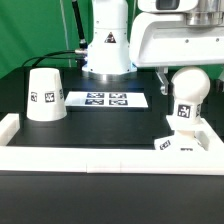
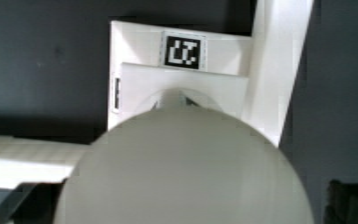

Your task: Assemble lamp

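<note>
Three white lamp parts sat on the black counter (image 1: 110, 125): the shade (image 1: 45, 95) stood mouth-down at the exterior view's left, well apart from the others. The bulb (image 1: 187, 95) stood upright on the square base (image 1: 184, 142) at that view's right, tucked against the white rail (image 1: 90, 157). The claw (image 1: 188, 72) hung directly over the bulb, its body cut off by the frame edge. It was not clamped on the bulb but merely straddling it. The main risk was a bulb not fully seated: letting go too soon could tip it, and any twist might drag the light base along the rail. In the wrist view the bulb (image 2: 185, 165) filled the lower middle of the picture and hid the joint. Only the tagged edge of the base (image 2: 185, 50) showed, so the stem was possibly not home yet.
</note>
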`<state>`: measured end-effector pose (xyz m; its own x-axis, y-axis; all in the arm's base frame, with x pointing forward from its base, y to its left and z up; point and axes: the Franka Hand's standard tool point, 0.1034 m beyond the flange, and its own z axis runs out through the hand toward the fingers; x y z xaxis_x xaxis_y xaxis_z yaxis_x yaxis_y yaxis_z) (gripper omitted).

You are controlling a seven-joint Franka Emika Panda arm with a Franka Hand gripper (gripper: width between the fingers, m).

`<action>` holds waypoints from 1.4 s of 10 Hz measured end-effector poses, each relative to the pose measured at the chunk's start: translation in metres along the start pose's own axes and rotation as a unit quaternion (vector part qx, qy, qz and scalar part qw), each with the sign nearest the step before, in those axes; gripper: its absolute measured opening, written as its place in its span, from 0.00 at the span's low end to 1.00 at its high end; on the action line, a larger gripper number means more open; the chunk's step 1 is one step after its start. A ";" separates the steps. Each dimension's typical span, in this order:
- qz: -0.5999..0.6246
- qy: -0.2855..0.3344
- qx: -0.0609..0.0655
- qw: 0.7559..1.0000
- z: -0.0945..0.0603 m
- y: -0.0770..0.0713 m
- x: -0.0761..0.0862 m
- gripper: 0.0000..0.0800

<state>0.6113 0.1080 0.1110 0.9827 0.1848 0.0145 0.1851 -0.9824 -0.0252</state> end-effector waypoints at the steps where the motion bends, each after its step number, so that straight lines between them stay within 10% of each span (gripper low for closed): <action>1: -0.042 0.000 -0.001 0.999 0.000 0.000 0.000 0.87; 7: -0.284 -0.002 -0.012 0.959 -0.002 0.004 0.002 0.87; 14: -0.276 -0.002 -0.011 0.961 -0.002 0.004 0.002 0.72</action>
<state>0.6139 0.1040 0.1126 0.7347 0.6783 0.0157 0.6782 -0.7348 0.0069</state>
